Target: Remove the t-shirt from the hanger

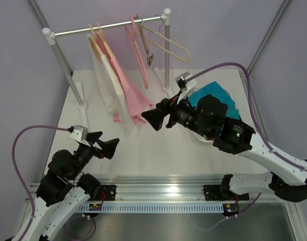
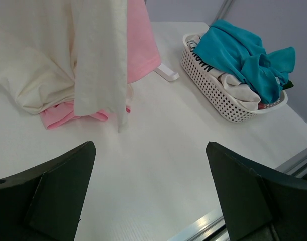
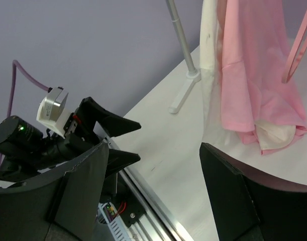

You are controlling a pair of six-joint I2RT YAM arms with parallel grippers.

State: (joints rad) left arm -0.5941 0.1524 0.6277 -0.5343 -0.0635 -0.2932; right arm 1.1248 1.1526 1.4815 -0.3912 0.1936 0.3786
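Observation:
The light pink t-shirt hangs from the rod beside the cream-white shirt, its hem bunched on the table; the hanger arms under it are hidden by cloth. It also shows in the left wrist view and the right wrist view. A pale tan hanger hangs bare at the rod's right end. My left gripper is open and empty low over the table's near left. My right gripper is open and empty just right of the t-shirt's hem.
A bright pink hanger hangs between the t-shirt and the tan one. A white perforated basket with a teal garment sits under my right arm. The rack's posts and feet stand at the back of the table. Pale lavender walls surround it.

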